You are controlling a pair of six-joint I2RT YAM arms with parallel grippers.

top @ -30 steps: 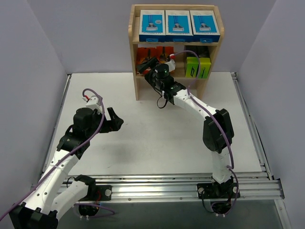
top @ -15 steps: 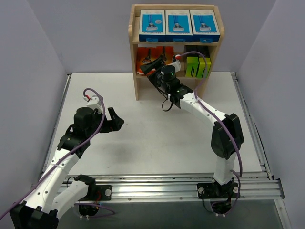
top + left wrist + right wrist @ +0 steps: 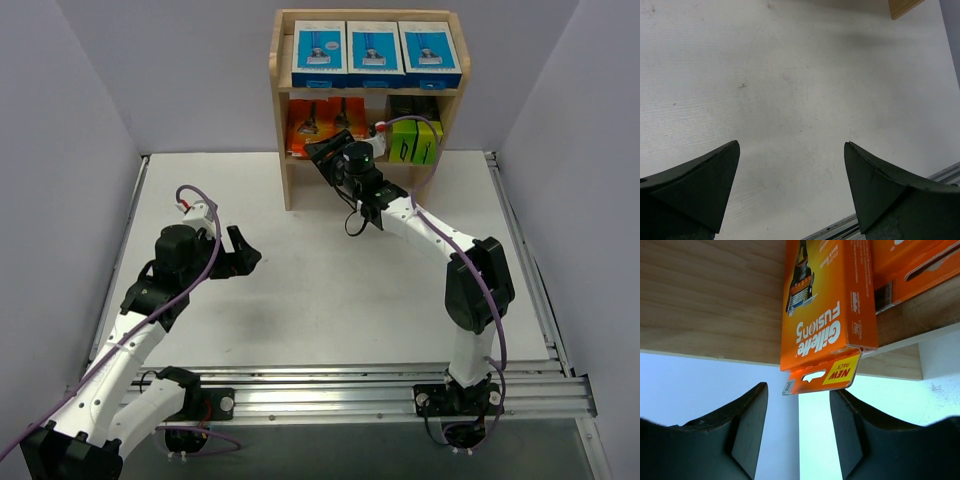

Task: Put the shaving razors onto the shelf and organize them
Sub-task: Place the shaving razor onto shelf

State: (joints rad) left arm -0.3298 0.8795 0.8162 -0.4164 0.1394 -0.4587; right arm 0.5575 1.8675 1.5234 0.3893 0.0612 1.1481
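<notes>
The wooden shelf (image 3: pixel 288 180) stands at the table's far edge. Three blue-and-white razor boxes (image 3: pixel 373 50) line its top tier. On the middle tier, orange packs (image 3: pixel 320 118) are at the left and black-and-lime boxes (image 3: pixel 415 140) at the right. My right gripper (image 3: pixel 320 150) is at the front of the middle tier. In the right wrist view an orange pack (image 3: pixel 825 305) lies on the shelf board (image 3: pixel 710 300), its hang tab jutting over the edge just beyond my right gripper (image 3: pixel 799 389), which is open and grips nothing. My left gripper (image 3: pixel 243 250) (image 3: pixel 791 147) hangs open over bare table.
The white table (image 3: pixel 330 270) is bordered by a metal rail (image 3: pixel 400 385) at the near edge and by grey walls on both sides. A second orange pack (image 3: pixel 910 265) lies beside the first. A corner of the shelf (image 3: pixel 905 6) shows in the left wrist view.
My right arm has shifted right along the middle tier and uncovered the orange packs. Its jaws have narrowed. The left arm has stayed put.
</notes>
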